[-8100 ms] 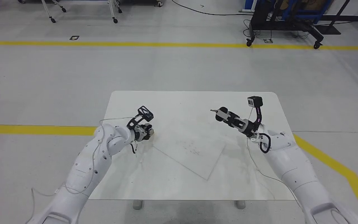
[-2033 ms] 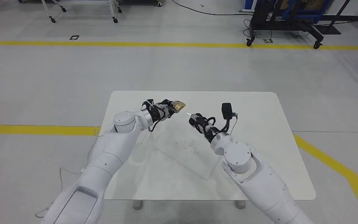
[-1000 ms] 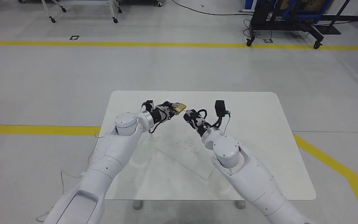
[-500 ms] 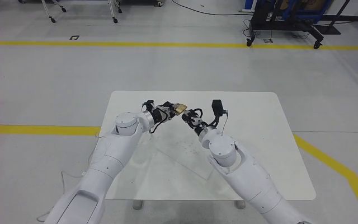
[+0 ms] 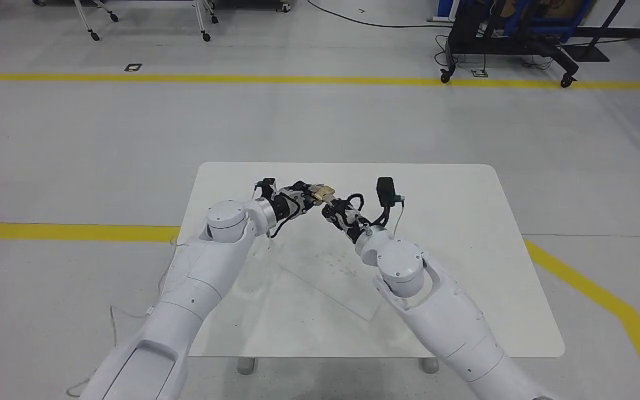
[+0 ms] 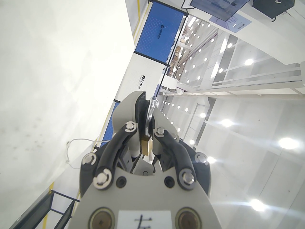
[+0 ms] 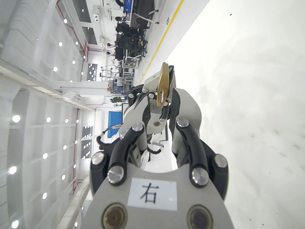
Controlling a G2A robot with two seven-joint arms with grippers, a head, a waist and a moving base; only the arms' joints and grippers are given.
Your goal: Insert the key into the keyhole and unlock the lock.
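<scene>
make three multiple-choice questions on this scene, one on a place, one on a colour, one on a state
1. Where is the gold-coloured metal padlock?
A. on the floor
B. in the left end effector, above the white rectangular table
C. lying flat on the table

2. What colour is the padlock's body?
A. red
B. gold
C. black

3. The left end effector is:
A. wide open
B. empty
C. shut on the padlock

Answers: 1 B, the top view shows it held aloft; 2 B, gold shows in the right wrist view; 3 C, the silver shackle is clamped in it.
</scene>
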